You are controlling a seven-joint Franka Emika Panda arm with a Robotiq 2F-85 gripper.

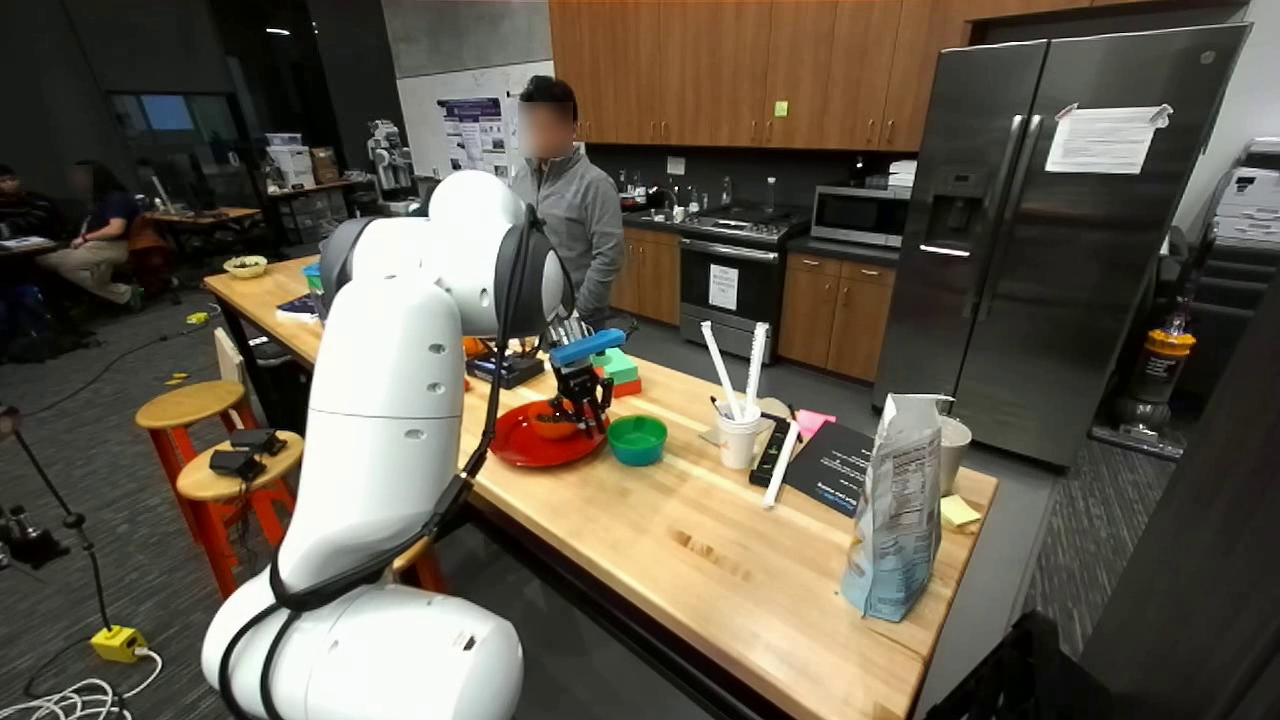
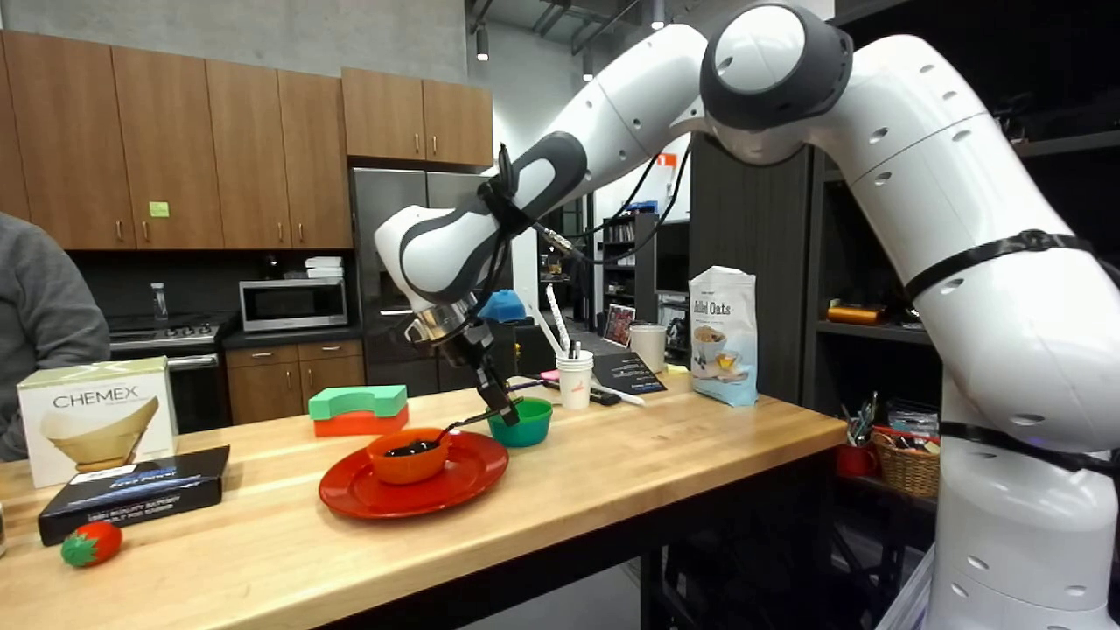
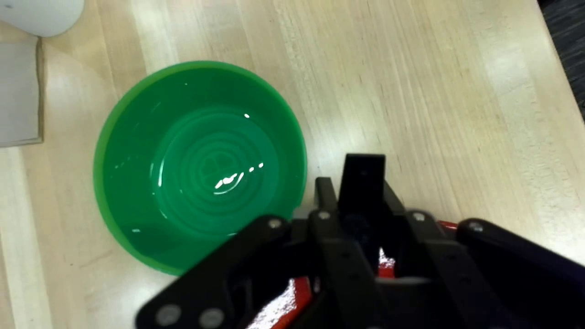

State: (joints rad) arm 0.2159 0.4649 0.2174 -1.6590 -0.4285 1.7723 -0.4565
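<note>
In the claw, pinching a dark utensil

Gripping the utensil's thin handle, clamping snugly around it. Holding it at a slant and reaching with its lower end into an orange bowl of dark contents, set on a red plate. Hanging low near the plate's edge, close to the rim of a green bowl. Sharing the wooden counter with a green block atop a red block. Extending past those to a black box, a Chemex carton and a strawberry-shaped object; extending the opposite way to a paper cup of white sticks and an upright oats bag.
</note>
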